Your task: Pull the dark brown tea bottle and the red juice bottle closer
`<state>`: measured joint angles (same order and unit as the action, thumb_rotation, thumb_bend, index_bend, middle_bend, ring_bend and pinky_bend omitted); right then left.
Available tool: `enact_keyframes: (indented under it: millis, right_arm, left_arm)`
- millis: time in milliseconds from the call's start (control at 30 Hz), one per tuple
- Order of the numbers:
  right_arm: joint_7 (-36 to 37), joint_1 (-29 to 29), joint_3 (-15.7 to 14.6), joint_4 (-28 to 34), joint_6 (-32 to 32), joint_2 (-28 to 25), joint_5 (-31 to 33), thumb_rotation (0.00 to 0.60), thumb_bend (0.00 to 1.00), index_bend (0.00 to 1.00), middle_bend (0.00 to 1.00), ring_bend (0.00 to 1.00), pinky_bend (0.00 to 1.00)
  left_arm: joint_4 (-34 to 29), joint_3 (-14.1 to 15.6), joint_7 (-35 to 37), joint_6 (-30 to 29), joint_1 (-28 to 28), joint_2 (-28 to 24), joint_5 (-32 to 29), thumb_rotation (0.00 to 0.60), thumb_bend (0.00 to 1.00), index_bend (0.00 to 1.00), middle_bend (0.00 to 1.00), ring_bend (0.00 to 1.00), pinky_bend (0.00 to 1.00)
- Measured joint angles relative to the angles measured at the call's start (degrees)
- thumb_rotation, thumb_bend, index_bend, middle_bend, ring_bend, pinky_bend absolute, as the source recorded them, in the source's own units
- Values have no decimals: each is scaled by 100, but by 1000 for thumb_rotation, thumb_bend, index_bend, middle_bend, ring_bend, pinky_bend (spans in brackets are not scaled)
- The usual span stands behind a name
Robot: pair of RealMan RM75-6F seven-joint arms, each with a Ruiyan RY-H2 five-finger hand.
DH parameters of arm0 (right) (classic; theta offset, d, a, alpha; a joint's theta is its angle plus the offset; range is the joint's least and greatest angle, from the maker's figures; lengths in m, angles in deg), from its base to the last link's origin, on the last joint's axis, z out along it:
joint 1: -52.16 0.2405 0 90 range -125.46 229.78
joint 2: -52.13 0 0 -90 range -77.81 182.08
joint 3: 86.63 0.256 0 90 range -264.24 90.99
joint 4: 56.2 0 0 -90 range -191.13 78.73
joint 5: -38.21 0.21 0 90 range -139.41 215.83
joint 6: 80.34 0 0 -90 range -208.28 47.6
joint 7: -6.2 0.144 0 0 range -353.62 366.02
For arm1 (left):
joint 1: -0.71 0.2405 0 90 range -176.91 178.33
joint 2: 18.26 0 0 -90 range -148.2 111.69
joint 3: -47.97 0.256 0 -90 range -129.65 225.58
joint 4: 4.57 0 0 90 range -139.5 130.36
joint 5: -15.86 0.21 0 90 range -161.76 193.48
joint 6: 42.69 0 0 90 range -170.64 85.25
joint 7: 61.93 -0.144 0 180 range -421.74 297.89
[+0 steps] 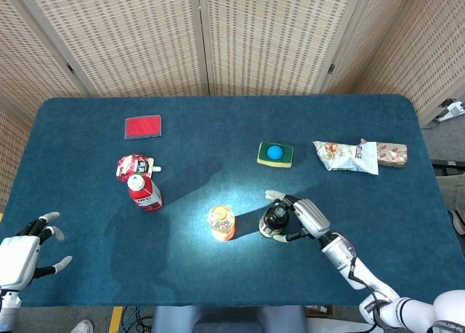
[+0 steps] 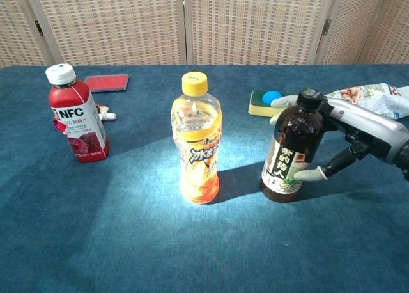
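We see a deep blue table (image 1: 218, 129), a dark brown tea bottle (image 2: 291, 151) with black cap, a red juice bottle (image 2: 77, 117) capped white, an orange bottle (image 2: 196, 142) capped yellow, a red card (image 1: 142, 126), a yellow-green sponge (image 1: 275, 154) with blue centre.

Bench (image 1: 218, 129): dark blue cloth cover. Orange drink bottle (image 1: 221, 222), yellow cap, upright near front centre. Red flat card (image 1: 142, 126) lies far left. Crumpled red packet (image 1: 133, 164) nearer than the card. Green-yellow sponge (image 1: 275, 155) with blue ball on top, mid-right. Snack bag (image 1: 346, 156) far right, touching a brown packet (image 1: 392, 154).
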<state>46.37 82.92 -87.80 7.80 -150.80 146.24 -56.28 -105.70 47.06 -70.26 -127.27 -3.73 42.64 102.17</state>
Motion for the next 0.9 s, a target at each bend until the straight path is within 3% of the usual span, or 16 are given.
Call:
enact_keyframes:
  millis: [367, 900]
  right_arm:
    - [-598, -134, 9, 739, -337, -508, -68, 600, 0, 101, 187, 222, 391]
    - [-2475, -988, -137, 2047, -1446, -1793, -210, 600, 28, 101, 235, 222, 391]
  left_arm:
    - [-3, 8, -30, 13, -1, 5, -7, 600, 65, 497, 224, 263, 505]
    - [50, 4, -84, 80, -34, 82, -45, 600, 66, 477, 224, 263, 506]
